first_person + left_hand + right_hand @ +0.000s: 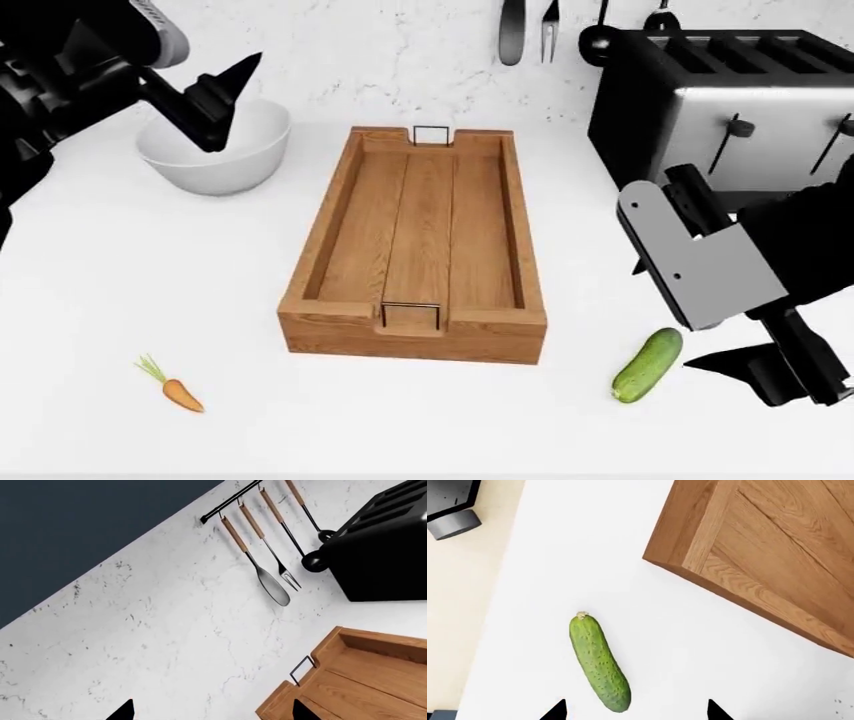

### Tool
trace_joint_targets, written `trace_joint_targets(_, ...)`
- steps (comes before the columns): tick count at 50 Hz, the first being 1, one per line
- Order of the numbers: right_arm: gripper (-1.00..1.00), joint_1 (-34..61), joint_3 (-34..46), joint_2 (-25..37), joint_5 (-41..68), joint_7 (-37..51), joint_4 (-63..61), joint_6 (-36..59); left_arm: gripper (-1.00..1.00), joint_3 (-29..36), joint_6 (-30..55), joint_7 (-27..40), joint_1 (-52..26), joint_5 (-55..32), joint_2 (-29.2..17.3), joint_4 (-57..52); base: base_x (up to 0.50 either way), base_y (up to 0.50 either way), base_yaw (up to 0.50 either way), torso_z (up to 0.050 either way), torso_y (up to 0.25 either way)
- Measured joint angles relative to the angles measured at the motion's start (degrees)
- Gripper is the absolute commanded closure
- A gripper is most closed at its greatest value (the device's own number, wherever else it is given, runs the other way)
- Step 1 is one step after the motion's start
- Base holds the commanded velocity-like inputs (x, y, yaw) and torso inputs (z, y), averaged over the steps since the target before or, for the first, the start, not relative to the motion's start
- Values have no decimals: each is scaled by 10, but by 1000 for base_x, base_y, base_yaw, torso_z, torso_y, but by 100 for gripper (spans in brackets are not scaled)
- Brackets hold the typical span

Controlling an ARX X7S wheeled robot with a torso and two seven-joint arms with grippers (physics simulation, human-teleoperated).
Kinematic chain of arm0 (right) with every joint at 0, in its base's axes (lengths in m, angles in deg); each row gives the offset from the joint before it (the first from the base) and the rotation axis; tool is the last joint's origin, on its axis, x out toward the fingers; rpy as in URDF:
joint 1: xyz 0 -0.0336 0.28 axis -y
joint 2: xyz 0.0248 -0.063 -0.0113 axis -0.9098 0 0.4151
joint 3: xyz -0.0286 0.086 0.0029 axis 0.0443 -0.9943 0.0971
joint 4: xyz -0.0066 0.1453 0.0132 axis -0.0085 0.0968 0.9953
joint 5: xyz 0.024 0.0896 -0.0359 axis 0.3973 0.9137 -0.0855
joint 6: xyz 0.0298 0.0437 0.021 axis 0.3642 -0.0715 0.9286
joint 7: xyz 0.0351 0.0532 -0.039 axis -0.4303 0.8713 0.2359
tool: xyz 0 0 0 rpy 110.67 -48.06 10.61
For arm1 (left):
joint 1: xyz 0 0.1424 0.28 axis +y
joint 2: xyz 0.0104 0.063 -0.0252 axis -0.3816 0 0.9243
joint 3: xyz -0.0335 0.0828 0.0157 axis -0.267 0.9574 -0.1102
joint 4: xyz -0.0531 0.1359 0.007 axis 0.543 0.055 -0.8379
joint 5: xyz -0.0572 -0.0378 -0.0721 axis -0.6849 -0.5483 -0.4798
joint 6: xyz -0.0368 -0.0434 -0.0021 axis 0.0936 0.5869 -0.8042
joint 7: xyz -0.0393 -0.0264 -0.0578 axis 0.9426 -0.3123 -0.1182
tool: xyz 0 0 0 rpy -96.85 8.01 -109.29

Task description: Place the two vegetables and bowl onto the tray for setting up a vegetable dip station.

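Observation:
The wooden tray (427, 220) lies lengthwise mid-counter with nothing in it; one handled end shows in the left wrist view (360, 680) and a corner in the right wrist view (774, 545). The white bowl (260, 150) stands left of the tray's far end. My left gripper (230, 105) hovers open over the bowl, its jaws (213, 712) wide apart and holding nothing. The green cucumber (647, 365) lies right of the tray's near end. My right gripper (747, 375) is open just right of it, with the cucumber (599, 662) tip not yet between the jaws (635, 711). The orange carrot (174, 388) lies front left.
A black and steel toaster (721, 110) stands at the back right, close to my right arm. Utensils (514, 30) hang from a rail (230, 502) on the marble wall behind the tray. The counter's front edge runs near the cucumber, with floor (467, 605) beyond.

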Motion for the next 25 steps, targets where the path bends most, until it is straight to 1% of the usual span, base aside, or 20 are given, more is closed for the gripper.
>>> trace_joint_targets(13, -100, -35, 8, 24, 26, 44, -52, 35, -100, -1, -1, 2, 4, -1, -4, -4, 0, 0, 0, 0, 0)
trace_joint_targets(25, -100, -59, 18, 24, 22, 69, -40, 17, -100, -2, -11, 2, 11, -1, -6, 2, 0, 0, 0, 0, 0)
